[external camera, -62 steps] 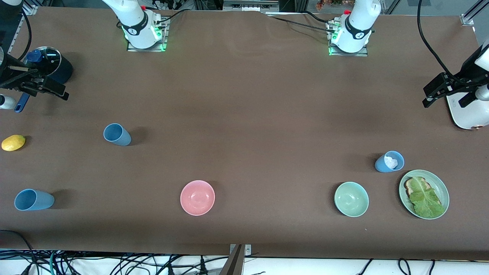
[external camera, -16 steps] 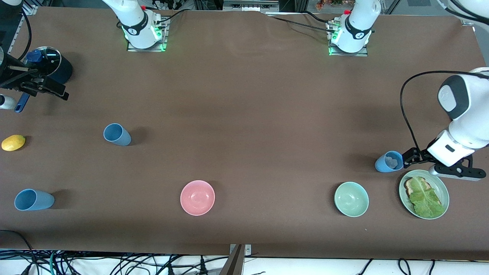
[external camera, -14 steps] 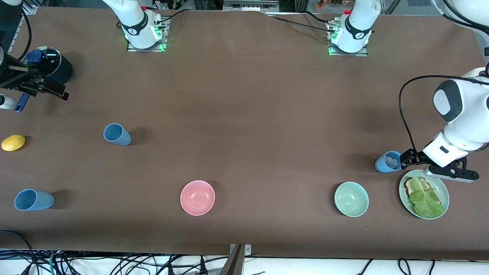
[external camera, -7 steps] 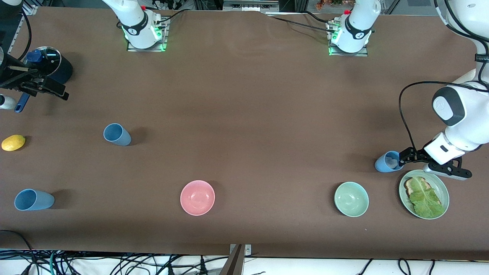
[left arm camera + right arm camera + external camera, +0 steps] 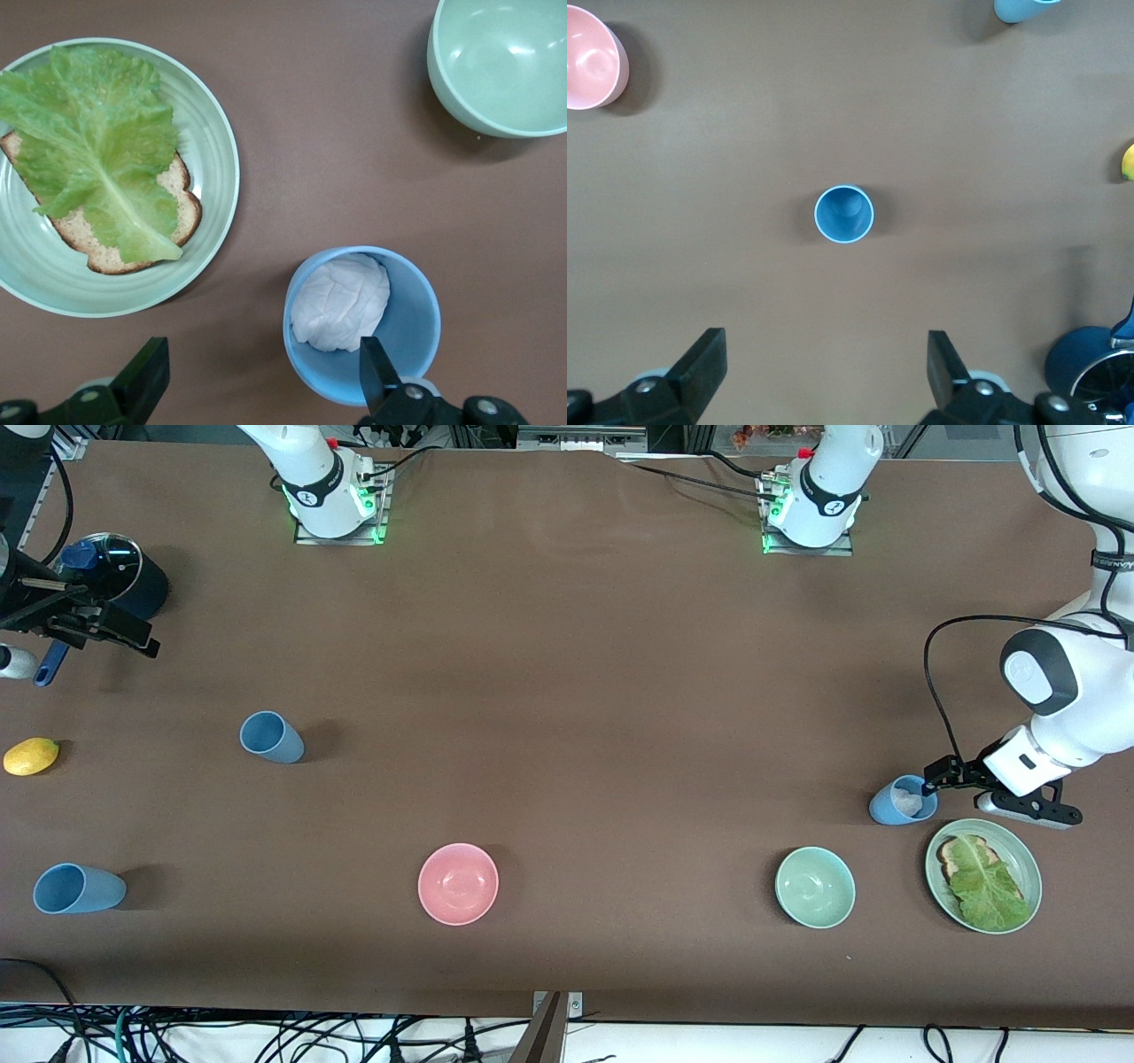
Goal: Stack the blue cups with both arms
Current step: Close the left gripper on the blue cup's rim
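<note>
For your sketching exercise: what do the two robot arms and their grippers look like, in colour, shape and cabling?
Both arms are glossy white with rounded links and dark grey joint caps; a black cable loops along the left one. The left gripper and right gripper are black, with two tapered fingers. Green lights glow at both bases.

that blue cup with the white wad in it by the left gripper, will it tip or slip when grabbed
The blue cup stands upright, looks like thin smooth plastic, so probably light and easy to nudge or tip if one finger of the open left gripper touches first. Its tapered wall may slip. The white wad looks soft and loose, adding little weight.
</note>
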### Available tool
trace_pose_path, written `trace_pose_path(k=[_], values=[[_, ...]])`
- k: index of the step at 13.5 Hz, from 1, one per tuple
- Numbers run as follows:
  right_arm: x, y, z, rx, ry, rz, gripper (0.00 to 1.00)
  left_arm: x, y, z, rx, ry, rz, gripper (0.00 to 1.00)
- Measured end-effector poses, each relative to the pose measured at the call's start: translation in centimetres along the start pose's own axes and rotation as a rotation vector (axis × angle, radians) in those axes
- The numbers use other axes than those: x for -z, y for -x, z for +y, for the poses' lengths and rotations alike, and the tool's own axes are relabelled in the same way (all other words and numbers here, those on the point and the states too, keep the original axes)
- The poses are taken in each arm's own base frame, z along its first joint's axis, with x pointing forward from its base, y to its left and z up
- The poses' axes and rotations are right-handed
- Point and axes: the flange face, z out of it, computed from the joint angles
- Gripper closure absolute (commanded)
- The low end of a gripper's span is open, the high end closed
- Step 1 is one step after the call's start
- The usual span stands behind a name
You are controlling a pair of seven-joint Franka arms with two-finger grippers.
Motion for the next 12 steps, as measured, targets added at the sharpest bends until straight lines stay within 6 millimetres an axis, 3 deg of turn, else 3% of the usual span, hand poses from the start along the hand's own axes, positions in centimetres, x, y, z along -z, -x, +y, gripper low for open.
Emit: trace_pose_path(k=[10,12], values=[[0.0,0.0,0.0,0.000,0.000,0.000,0.00,-3.4,0.6,0.1,0.008,-0.004,-0.034,0.08],[0.0,0.0,0.0,0.000,0.000,0.000,0.00,-4.0,0.8,0.0,0.032,-0.007,-0.040,0.13]])
